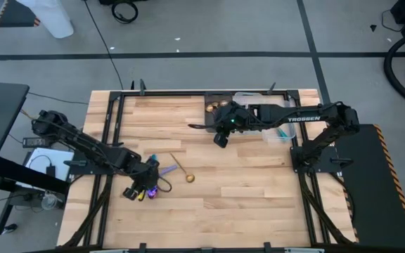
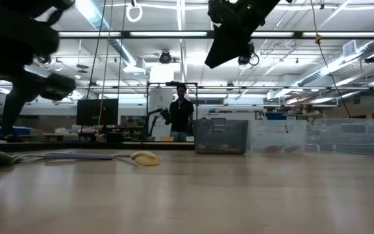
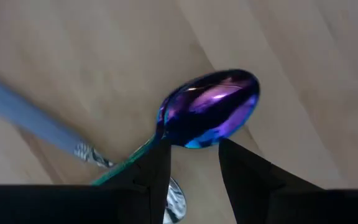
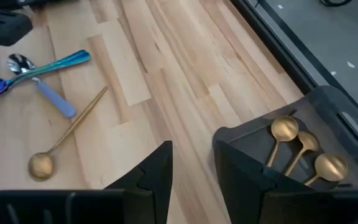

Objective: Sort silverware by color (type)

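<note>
- Left wrist view only: left gripper (image 3: pixel 194 163) fingers part-open, straddling the neck of the iridescent spoon (image 3: pixel 210 109) on the worktop (image 3: pixel 303 68); not clamped.
- Right wrist view only: 3 gold spoons (image 4: pixel 300 146) in the dark tray (image 4: pixel 328 112); right gripper (image 4: pixel 191 171) fingers apart, holding nothing.
- High view: loose gold spoon (image 1: pixel 182 171) just beside the left gripper.

On your table (image 1: pixel 245 190), one spoon (image 1: pixel 181 171) lies just right of the left end effector (image 1: pixel 148 188), over a small utensil cluster (image 4: pixel 23 71). Three spoons (image 4: pixel 303 149) sit in the tray (image 1: pixel 213 100), apparently under the right end effector (image 1: pixel 221 130).
</note>
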Available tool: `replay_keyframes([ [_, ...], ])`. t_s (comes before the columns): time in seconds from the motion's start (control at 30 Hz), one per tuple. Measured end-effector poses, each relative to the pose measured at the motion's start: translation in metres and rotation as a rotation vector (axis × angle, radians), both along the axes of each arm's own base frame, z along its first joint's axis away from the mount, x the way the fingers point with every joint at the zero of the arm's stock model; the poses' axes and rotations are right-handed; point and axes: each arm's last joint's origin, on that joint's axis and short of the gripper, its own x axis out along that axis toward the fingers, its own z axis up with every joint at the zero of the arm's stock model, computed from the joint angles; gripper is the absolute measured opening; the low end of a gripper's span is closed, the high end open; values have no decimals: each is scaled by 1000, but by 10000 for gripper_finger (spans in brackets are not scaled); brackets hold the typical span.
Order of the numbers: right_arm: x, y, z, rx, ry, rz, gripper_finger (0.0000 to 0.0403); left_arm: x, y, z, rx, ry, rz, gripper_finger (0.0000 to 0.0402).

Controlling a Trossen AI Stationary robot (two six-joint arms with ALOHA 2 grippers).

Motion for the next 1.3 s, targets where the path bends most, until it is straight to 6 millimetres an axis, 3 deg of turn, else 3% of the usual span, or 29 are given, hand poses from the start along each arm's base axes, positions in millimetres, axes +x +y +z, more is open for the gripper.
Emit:
replay_keyframes([
  [0.17,2,8,2,4,-26,19,129,-6,-13,0,90,-60,-195,142],
  [0.5,3,21,1,23,-37,12,129,-16,-40,2,161,-168,-262,142],
  [1.07,1,31,-1,58,-25,-22,129,-24,-61,2,118,-244,-113,142],
  [1.3,1,37,-1,41,-27,-18,129,-21,-64,-8,136,-210,-22,142],
])
